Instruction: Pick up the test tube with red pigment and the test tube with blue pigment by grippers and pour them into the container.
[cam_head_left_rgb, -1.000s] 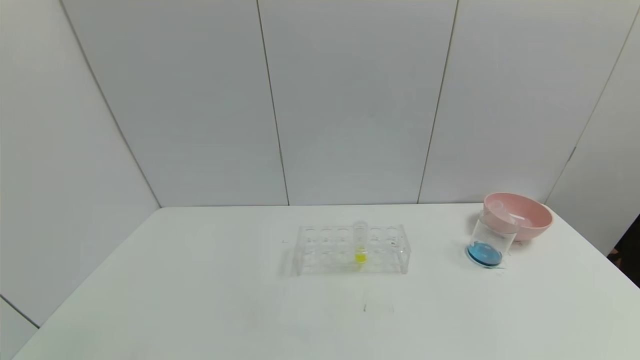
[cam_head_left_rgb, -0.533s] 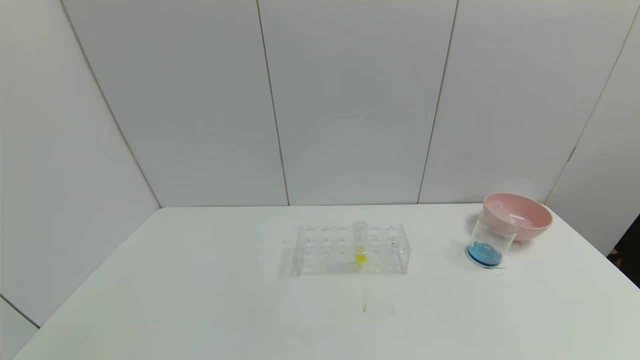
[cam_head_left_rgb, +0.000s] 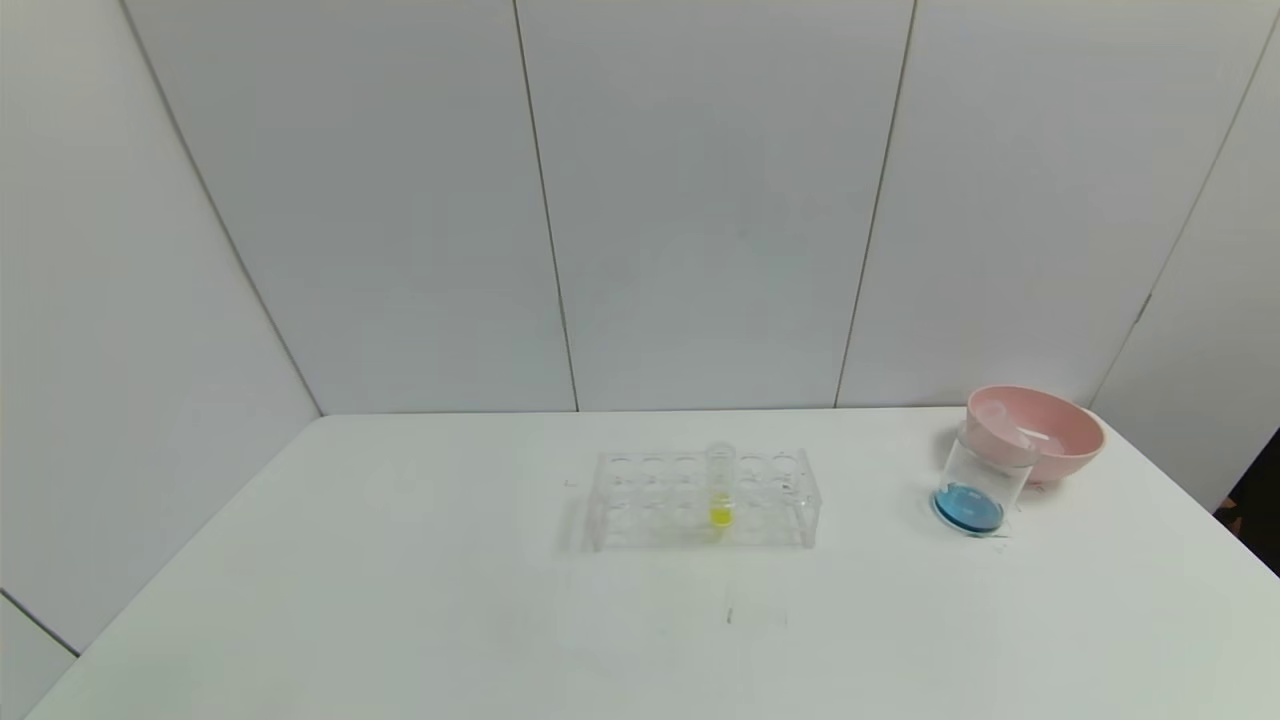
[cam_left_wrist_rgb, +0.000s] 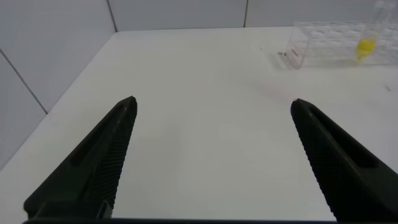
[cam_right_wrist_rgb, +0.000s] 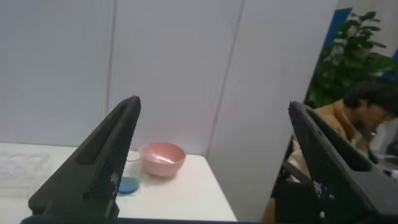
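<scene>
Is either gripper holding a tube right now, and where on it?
Nothing is held. The left gripper and the right gripper are both open with empty space between the jaws, each away from the tube rack.

Bright even light, soft faint shadows, slightly hazy

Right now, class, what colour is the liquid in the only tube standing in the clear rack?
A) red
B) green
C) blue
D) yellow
D: the single tube upright in the rack has yellow liquid at its base; the blue liquid sits in the beaker instead.
</scene>
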